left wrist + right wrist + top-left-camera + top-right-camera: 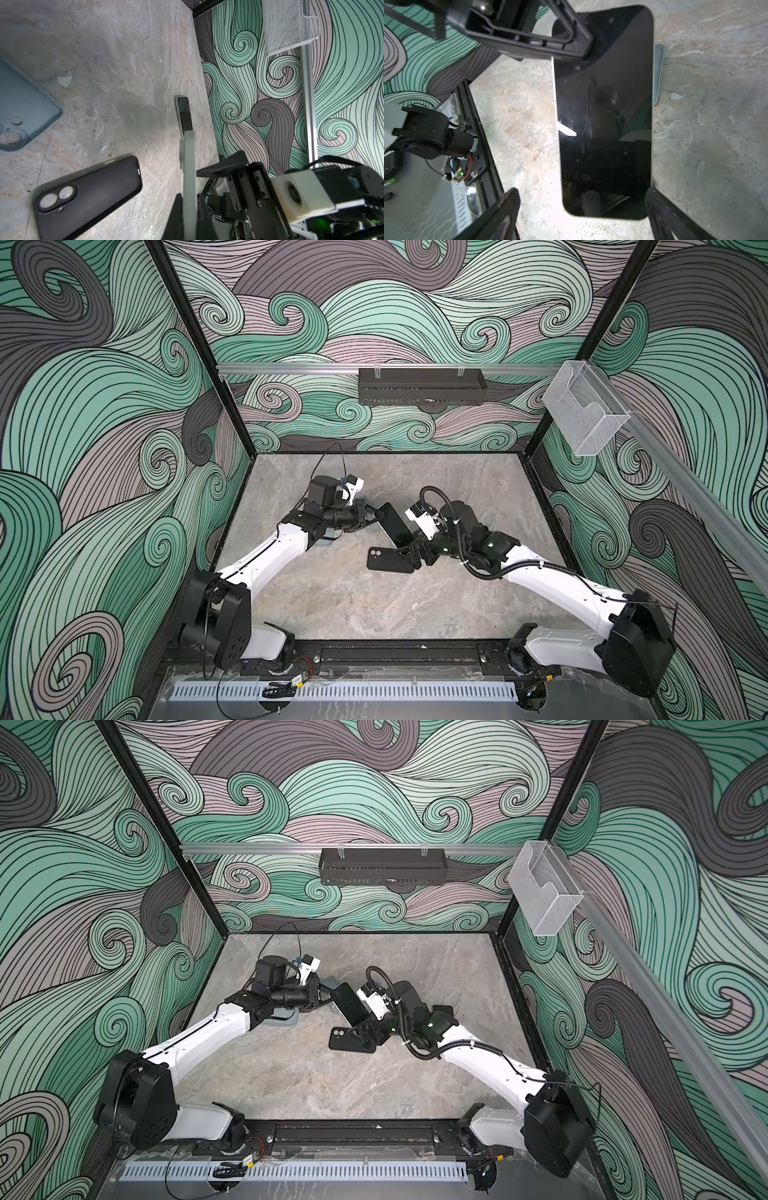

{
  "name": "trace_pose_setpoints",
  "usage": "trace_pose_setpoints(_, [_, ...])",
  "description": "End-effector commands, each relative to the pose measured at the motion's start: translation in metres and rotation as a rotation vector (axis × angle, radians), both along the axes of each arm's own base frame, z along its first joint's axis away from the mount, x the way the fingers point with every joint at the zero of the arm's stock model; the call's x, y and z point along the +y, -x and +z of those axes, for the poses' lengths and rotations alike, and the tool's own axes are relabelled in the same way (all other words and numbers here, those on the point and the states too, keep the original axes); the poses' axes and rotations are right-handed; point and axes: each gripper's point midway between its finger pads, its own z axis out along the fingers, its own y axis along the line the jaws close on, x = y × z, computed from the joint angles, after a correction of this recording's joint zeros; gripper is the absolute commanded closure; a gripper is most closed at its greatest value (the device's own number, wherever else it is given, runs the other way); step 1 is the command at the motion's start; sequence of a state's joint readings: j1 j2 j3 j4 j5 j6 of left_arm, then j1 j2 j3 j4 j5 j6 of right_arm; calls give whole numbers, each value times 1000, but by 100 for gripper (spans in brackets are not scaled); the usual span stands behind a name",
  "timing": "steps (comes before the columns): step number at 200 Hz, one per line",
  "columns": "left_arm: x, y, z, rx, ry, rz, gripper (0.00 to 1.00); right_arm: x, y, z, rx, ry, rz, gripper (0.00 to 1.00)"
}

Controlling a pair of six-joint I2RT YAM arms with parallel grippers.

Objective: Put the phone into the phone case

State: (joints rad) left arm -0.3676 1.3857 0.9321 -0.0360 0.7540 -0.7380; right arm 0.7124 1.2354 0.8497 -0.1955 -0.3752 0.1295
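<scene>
Phone (395, 524): one, with a dark screen and a pale back. It is held in the air, clear of the worktop (353, 605), with its long axis running between the two claws and its lower end over the black case.
Left claw (376, 515): closed tight on the phone's far end. In the left wrist view the phone (184, 116) shows edge-on, pinched between the fingers (176, 209). This claw alone appears to carry the weight.
Right claw (582, 193): spread wide, with one finger on each side of the phone's near end. One finger (510, 203) stands well off the edge and the other sits close by the corner. It grips nothing.
Why held so: probably a handover or re-grip, so that the phone can be turned back-down before it is pressed into a case.
Black case (388, 560): one, lying flat on the worktop under the right claw. The stone shows through its camera holes, so it is empty.
Blue-grey cases (25, 99): two, flat on the worktop, one partly under the left arm and one behind the left claw and the phone. They look like a second and a third case. Which of the three is meant cannot be told.
Count: one phone, three cases, two claws.
Walls: one black tray (422, 385) and one mesh basket (586, 414), both well away from the work.
</scene>
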Motion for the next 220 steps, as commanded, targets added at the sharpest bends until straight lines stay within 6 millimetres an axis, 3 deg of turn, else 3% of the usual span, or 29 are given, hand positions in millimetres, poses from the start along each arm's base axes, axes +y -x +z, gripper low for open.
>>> trace_pose_setpoints(1, [2,-14,30,-134,54,40,100,-4,-5,16,42,-124,-73,7])
trace_pose_setpoints(52, [8,-18,59,-302,135,103,100,-24,-33,34,169,-396,-192,14])
trace_pose_setpoints(85, [6,-16,82,-380,220,98,100,-20,-41,41,221,-520,-180,24])
trace_pose_setpoints(113, [6,-15,96,-416,281,97,100,-14,-45,47,241,-601,-171,27])
trace_pose_setpoints(147, [9,-13,105,-440,341,104,100,-9,-49,60,252,-697,-149,31])
trace_pose_setpoints(220, [15,-8,114,-458,432,118,100,-8,-46,92,221,-816,-90,54])
